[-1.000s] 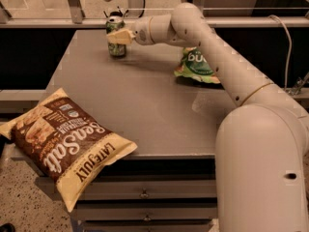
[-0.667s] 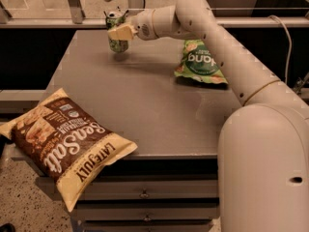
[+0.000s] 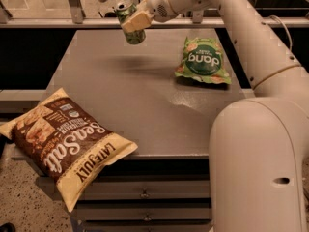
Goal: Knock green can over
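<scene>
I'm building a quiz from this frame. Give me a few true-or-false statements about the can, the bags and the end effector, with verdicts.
1. The can stands upright on the table. False: it is tilted, gripped by the end effector.
2. The dang bag lies on the table, apart from the can. True.
3. The chip bag lies at the table's middle. False: it overhangs the near left corner.
4. The end effector is at the table's far side. True.
</scene>
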Available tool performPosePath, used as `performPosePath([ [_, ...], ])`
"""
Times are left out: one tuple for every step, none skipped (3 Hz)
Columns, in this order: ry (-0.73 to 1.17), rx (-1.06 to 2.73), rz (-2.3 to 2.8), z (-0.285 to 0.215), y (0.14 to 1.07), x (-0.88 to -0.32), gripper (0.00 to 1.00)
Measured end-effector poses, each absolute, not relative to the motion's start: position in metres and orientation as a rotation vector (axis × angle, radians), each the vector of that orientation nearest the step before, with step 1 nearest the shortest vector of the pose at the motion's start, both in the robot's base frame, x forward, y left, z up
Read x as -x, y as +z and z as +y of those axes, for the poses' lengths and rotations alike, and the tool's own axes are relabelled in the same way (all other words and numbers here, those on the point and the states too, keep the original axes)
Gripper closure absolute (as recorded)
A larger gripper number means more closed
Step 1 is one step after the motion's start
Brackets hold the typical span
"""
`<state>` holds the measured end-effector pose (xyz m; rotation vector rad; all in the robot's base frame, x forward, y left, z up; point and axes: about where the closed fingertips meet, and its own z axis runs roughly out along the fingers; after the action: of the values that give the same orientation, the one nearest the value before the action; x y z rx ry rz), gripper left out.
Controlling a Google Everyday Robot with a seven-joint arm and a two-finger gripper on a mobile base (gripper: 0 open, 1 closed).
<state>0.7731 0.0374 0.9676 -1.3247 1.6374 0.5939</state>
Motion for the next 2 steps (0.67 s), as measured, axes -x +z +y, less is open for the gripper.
performPosePath([
  [0.469,1.583,1.682,0.022,0.969,-0.743,1.00],
  [0.415,1.828,1.724,0.017,0.952,-0.712,1.00],
])
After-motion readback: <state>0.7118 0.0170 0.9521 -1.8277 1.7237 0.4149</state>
